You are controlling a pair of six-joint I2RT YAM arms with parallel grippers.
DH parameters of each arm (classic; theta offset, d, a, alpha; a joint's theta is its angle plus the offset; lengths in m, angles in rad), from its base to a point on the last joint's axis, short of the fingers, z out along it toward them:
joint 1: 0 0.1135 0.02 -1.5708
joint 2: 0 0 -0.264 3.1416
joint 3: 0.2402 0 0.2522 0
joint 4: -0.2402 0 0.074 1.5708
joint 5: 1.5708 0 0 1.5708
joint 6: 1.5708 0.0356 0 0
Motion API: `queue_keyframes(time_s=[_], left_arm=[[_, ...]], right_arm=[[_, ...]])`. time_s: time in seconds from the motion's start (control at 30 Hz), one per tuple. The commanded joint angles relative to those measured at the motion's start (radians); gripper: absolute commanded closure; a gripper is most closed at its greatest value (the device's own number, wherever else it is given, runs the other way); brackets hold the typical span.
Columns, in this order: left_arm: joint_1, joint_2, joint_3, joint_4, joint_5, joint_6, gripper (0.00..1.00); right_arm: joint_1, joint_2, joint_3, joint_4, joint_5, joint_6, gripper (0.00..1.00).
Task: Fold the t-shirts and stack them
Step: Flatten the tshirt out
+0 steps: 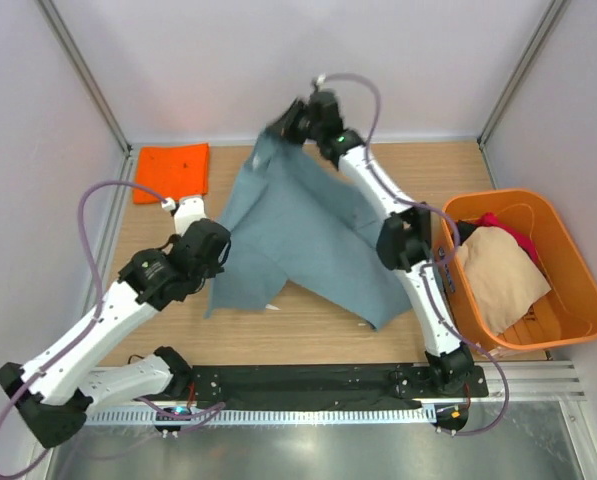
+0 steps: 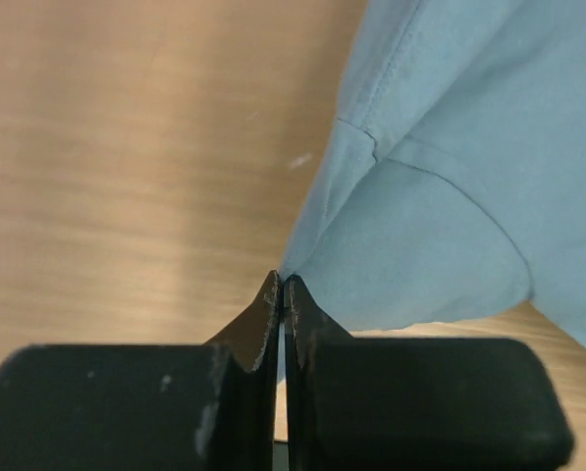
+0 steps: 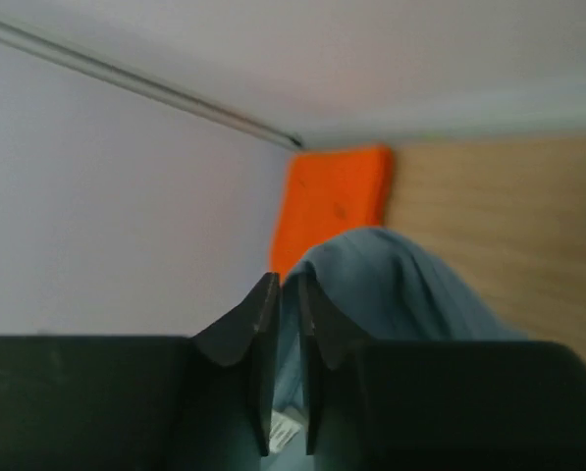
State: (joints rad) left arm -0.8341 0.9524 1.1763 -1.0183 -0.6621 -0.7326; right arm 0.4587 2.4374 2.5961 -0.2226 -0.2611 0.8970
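A large grey-blue t-shirt [image 1: 298, 225] lies spread over the middle of the table, its far end lifted off the wood. My right gripper [image 1: 278, 130] holds that raised end at the back; in the right wrist view its jaws [image 3: 285, 280] stand a narrow slit apart with the cloth [image 3: 400, 285] and a white label between them. My left gripper [image 1: 224, 250] is shut on the shirt's left edge, and the left wrist view shows the tips [image 2: 282, 278] pinching a corner of the cloth [image 2: 450, 147]. A folded orange t-shirt [image 1: 173, 170] lies flat at the back left [image 3: 337, 201].
An orange plastic tub [image 1: 583, 275] stands at the right edge, holding a beige shirt [image 1: 498, 275] and a red one [image 1: 508, 232]. White walls close in the back and both sides. The right arm stretches over the shirt's right half.
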Motion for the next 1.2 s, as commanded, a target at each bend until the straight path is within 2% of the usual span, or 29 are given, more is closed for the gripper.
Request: queue_keyframes(time_s=[0.0, 0.03, 0.07, 0.13, 0.17, 0.2, 0.23, 0.27, 0.3, 0.33, 0.4, 0.43, 0.47, 0.5, 0.57, 0.6, 0.67, 0.7, 0.77, 0.83, 0.93, 1.17], left_arm=[[0.197, -0.021, -0.089, -0.057, 0.073, -0.136, 1.0], [0.219, -0.039, -0.095, -0.063, 0.073, -0.13, 1.0], [0.233, -0.047, -0.104, -0.068, 0.064, -0.131, 1.0], [0.276, -0.06, -0.104, -0.091, 0.067, -0.134, 0.98], [0.292, -0.058, -0.101, -0.095, 0.077, -0.139, 0.92], [0.294, -0.057, -0.096, -0.107, 0.1, -0.145, 0.82], [0.296, -0.053, -0.095, -0.111, 0.116, -0.149, 0.52], [0.296, -0.049, -0.098, -0.103, 0.143, -0.14, 0.35], [0.296, -0.043, -0.098, -0.098, 0.175, -0.136, 0.24], [0.296, -0.034, -0.098, -0.101, 0.186, -0.134, 0.09], [0.296, 0.005, -0.092, -0.101, 0.2, -0.122, 0.01], [0.296, 0.015, -0.077, -0.106, 0.206, -0.12, 0.0], [0.296, 0.037, -0.072, -0.094, 0.219, -0.108, 0.0], [0.296, 0.045, -0.073, -0.069, 0.243, -0.069, 0.03], [0.296, 0.065, -0.073, 0.007, 0.315, -0.039, 0.12], [0.296, 0.092, -0.076, 0.061, 0.343, -0.021, 0.22], [0.296, 0.132, -0.073, 0.093, 0.412, -0.022, 0.25], [0.296, 0.153, -0.069, 0.104, 0.429, -0.024, 0.24], [0.296, 0.256, -0.053, 0.123, 0.424, -0.014, 0.06], [0.303, 0.304, -0.026, 0.11, 0.395, 0.011, 0.05], [0.374, 0.386, -0.017, 0.093, 0.377, 0.021, 0.04], [0.677, 0.43, -0.076, 0.087, 0.435, -0.001, 0.0]], right_arm=[[0.047, 0.013, 0.021, -0.176, -0.021, -0.053, 0.75], [0.069, -0.076, -0.143, -0.176, -0.011, -0.087, 0.62], [0.077, -0.143, -0.239, -0.157, 0.009, -0.114, 0.55], [0.075, -0.31, -0.464, -0.155, 0.069, -0.18, 0.48], [0.074, -0.351, -0.508, -0.216, 0.089, -0.202, 0.47], [0.074, -0.388, -0.54, -0.263, 0.132, -0.233, 0.47], [0.074, -0.426, -0.594, -0.321, 0.147, -0.28, 0.46], [0.077, -0.502, -0.634, -0.407, 0.163, -0.297, 0.45], [0.077, -0.553, -0.686, -0.434, 0.181, -0.306, 0.45], [0.075, -0.599, -0.814, -0.451, 0.201, -0.308, 0.44], [0.077, -0.75, -0.951, -0.465, 0.213, -0.314, 0.43], [0.078, -0.799, -1.088, -0.469, 0.236, -0.313, 0.43], [0.077, -0.912, -1.16, -0.471, 0.255, -0.307, 0.43], [0.077, -0.958, -1.224, -0.472, 0.257, -0.297, 0.42], [0.075, -1.053, -1.387, -0.495, 0.313, -0.262, 0.42], [0.075, -1.139, -1.436, -0.5, 0.313, -0.245, 0.41], [0.075, -1.21, -1.58, -0.491, 0.309, -0.198, 0.42], [0.075, -1.248, -1.629, -0.483, 0.309, -0.149, 0.42], [0.075, -1.359, -1.747, -0.474, 0.312, -0.081, 0.42], [0.075, -1.406, -1.842, -0.463, 0.315, -0.038, 0.42], [0.074, -1.469, -1.938, -0.448, 0.309, 0.026, 0.42], [0.075, -1.505, -2.062, -0.449, 0.289, 0.108, 0.46]])
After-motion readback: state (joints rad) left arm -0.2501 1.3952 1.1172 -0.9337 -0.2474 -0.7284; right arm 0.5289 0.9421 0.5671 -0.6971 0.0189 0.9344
